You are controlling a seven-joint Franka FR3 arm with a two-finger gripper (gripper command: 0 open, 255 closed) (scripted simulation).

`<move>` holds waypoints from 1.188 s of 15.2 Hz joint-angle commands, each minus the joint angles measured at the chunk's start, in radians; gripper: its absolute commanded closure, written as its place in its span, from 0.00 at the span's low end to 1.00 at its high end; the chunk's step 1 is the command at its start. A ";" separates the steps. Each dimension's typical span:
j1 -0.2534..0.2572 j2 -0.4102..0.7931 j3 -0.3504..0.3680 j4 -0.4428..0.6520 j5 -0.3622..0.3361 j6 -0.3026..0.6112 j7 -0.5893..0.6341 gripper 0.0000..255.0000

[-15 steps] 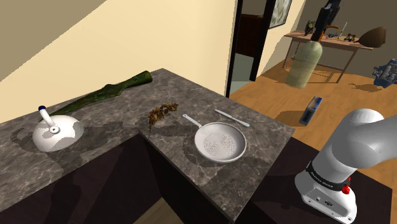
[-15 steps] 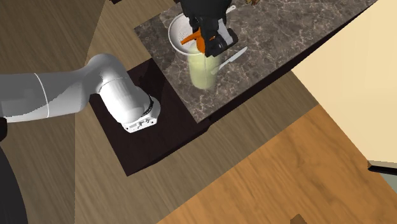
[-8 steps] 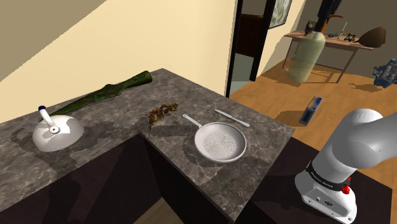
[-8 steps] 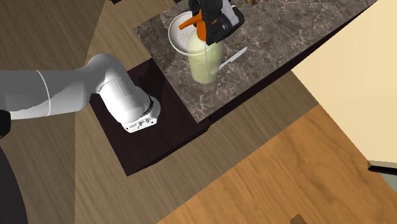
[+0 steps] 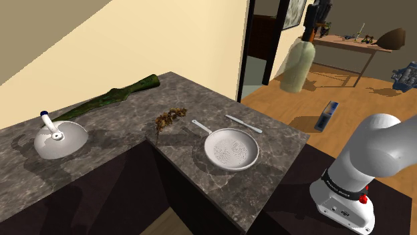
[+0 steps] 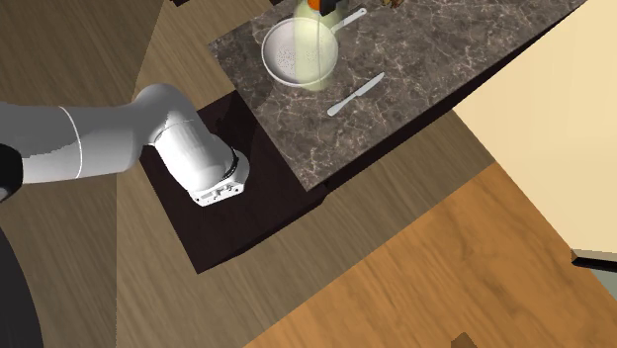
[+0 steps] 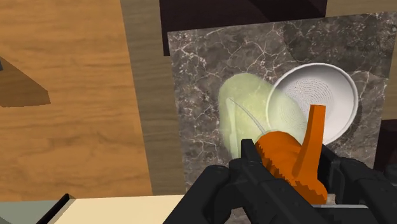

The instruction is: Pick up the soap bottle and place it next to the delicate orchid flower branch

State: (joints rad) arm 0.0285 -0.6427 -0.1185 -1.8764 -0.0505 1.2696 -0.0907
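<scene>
High over the counter edge (image 7: 181,114), the claw (image 7: 289,167) clasps the soap bottle (image 7: 245,108).

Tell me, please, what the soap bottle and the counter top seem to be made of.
Soap bottle: pale yellow-green, translucent body, the strainer showing through it, so likely plastic or glass; opaque orange pump top. Counter top: dark stone look, with pale marble-like veins.
</scene>
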 commanded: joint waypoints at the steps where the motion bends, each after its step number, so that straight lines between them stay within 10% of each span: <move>1: 0.008 0.021 0.033 -0.011 0.022 0.032 0.044 1.00; 18: 0.086 0.362 0.290 0.123 0.109 0.246 0.370 1.00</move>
State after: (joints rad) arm 0.1109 -0.3099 0.1594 -1.7692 0.0595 1.5009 0.2625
